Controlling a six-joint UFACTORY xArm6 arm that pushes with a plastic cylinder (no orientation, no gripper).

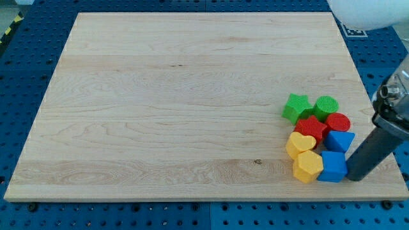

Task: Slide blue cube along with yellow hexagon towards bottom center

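The blue cube [332, 166] sits near the board's bottom right, touching the yellow hexagon [308, 166] on its left. My tip [354, 178] rests just right of the blue cube, at its lower right side. Both blocks belong to a tight cluster of blocks.
Above them in the cluster are a yellow heart [300, 144], a blue triangle [340, 140], a red block [310, 126], a red cylinder [338, 122], a green star [297, 107] and a green cylinder [325, 106]. The wooden board [160, 108] ends close to the right [383, 128] and bottom.
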